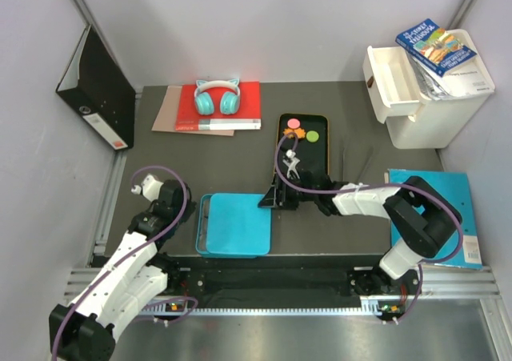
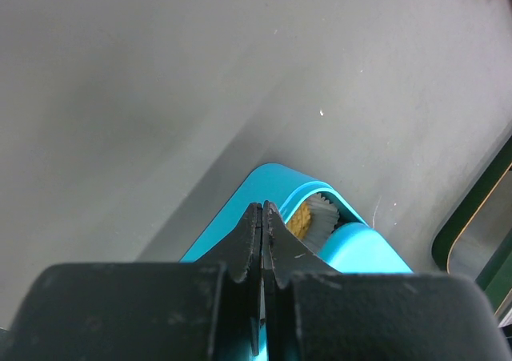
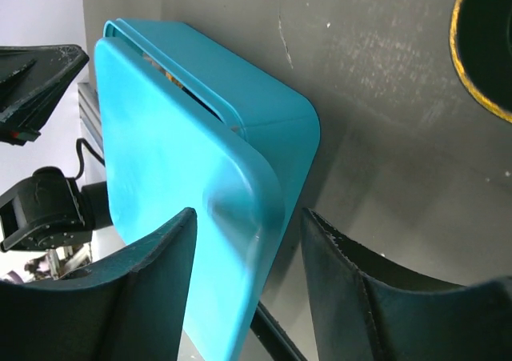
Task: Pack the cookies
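A teal box [image 1: 232, 223] with a loose lid lies near the front edge. In the left wrist view, an orange cookie [image 2: 300, 217] in a white paper cup shows through the gap under the lid [image 2: 364, 245]. Pink [image 1: 294, 123], green [image 1: 313, 135] and orange [image 1: 288, 134] cookies lie on a black yellow-rimmed tray [image 1: 322, 157]. My right gripper [image 1: 272, 197] is open at the box's right side. Its jaws stand either side of the lid's edge [image 3: 249, 214]. My left gripper [image 1: 172, 203] is shut and empty [image 2: 262, 207], just left of the box.
A red book with teal headphones [image 1: 218, 97] lies at the back. A black binder [image 1: 100, 89] leans at the far left. A white drawer unit [image 1: 428, 89] stands back right, and a blue folder [image 1: 460, 209] lies on the right.
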